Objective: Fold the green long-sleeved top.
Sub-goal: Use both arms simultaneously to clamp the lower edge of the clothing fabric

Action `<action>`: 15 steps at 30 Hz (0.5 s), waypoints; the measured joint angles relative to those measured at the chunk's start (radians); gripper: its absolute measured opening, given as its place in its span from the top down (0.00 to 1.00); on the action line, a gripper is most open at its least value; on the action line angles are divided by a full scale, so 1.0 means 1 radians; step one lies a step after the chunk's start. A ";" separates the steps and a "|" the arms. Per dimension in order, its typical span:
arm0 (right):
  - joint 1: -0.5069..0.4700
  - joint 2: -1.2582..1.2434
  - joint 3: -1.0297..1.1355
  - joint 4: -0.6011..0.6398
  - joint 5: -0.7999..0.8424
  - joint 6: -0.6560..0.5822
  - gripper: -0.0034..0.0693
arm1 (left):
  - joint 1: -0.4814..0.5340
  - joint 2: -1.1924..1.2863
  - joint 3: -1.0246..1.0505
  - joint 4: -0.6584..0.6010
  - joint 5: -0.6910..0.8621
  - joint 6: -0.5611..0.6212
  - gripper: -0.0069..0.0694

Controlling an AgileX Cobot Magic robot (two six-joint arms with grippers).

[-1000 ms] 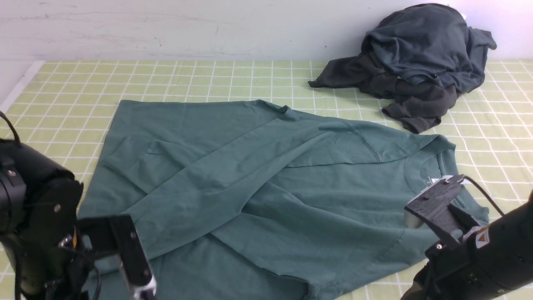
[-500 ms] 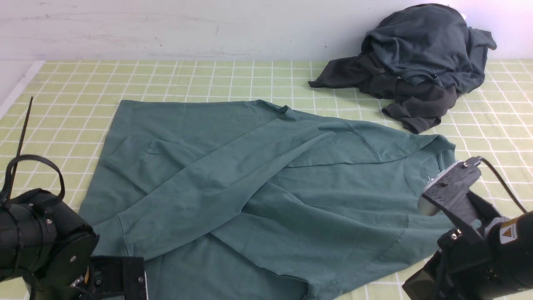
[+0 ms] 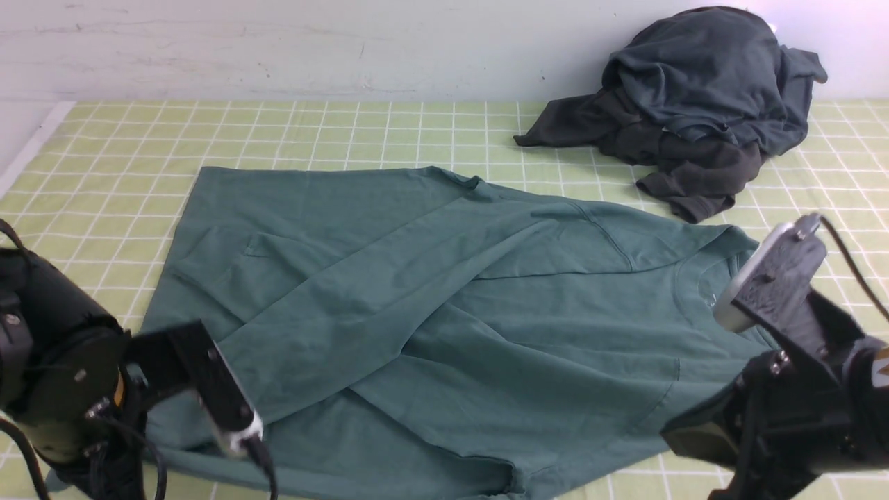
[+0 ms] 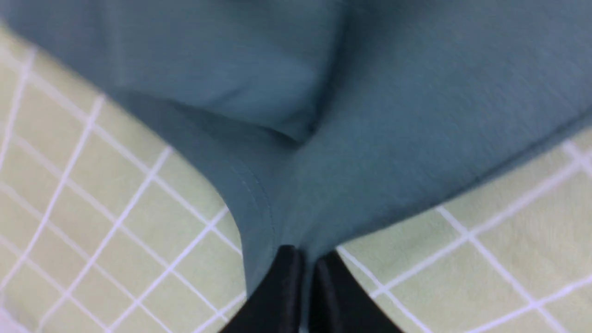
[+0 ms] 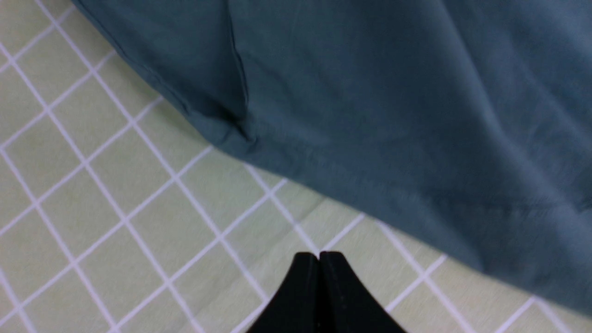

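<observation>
The green long-sleeved top [image 3: 451, 312] lies spread on the checked mat, its neck to the right and both sleeves folded across the body. At the near left, my left arm [image 3: 62, 375] is down by the hem corner. In the left wrist view my left gripper [image 4: 306, 259] is shut on the top [image 4: 393, 115], with a pinch of the stitched hem bunched at the fingertips. My right arm [image 3: 799, 389] is at the near right, beside the neck. My right gripper [image 5: 319, 259] is shut with nothing in it, over bare mat just off the top's edge [image 5: 393, 92].
A heap of dark charcoal and slate-grey garments [image 3: 701, 97] sits at the back right by the wall. The yellow-green checked mat [image 3: 347, 132] covers the table, and its left border [image 3: 28, 149] runs along a white strip.
My left gripper has closed onto the hem corner, after dipping low and coming back up. My right arm has lifted, staying beside the collar.
</observation>
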 joint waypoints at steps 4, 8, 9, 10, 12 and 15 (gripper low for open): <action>0.000 0.013 -0.015 -0.009 -0.041 -0.112 0.94 | 0.000 -0.030 -0.034 -0.056 0.032 -0.104 0.90; 0.000 0.070 -0.042 -0.090 -0.043 -0.255 0.82 | 0.000 -0.038 -0.036 -0.093 0.041 -0.119 0.90; 0.000 0.111 -0.047 -0.159 -0.041 -0.319 0.74 | 0.000 -0.039 -0.036 -0.100 0.040 -0.122 0.90; 0.000 0.149 -0.049 -0.221 -0.039 -0.350 0.67 | 0.000 -0.039 -0.036 -0.103 0.038 -0.122 0.90; 0.000 0.190 -0.049 -0.288 -0.036 -0.379 0.62 | 0.000 -0.039 -0.036 -0.104 0.037 -0.124 0.90; 0.000 0.292 -0.049 -0.444 -0.036 -0.399 0.53 | 0.000 -0.039 -0.036 -0.106 0.025 -0.126 0.90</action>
